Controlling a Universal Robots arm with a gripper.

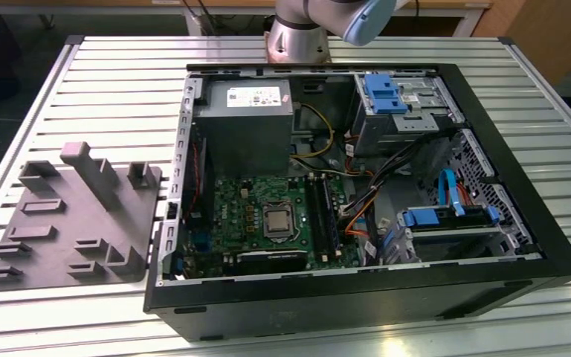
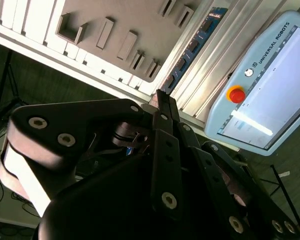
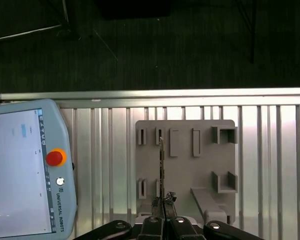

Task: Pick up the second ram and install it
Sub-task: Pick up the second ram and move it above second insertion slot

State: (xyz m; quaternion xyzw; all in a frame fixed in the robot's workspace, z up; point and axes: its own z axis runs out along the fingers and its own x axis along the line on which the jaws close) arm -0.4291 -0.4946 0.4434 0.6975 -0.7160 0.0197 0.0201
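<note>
The second ram point(image 2: 191, 49) is a long dark-blue stick with black chips, and it sticks out from my gripper point(image 2: 162, 97), which is shut on one end of it. In the first wrist view the ram point(image 3: 161, 165) appears edge-on as a thin line rising from the gripper point(image 3: 163, 202). It hangs well above the grey holder tray point(image 3: 185, 170). In the exterior view the tray point(image 1: 68, 223) lies on the table at the exterior view's left with its slots bare. The arm point(image 1: 300, 33) rises out of that picture behind the case.
An open computer case point(image 1: 523, 223) takes up the middle and the exterior view's right of the slatted table point(image 1: 117, 82). Its motherboard has long black slots point(image 1: 320, 208) beside the processor. A teach pendant point(image 3: 25, 170) with a red button lies on the table near the tray.
</note>
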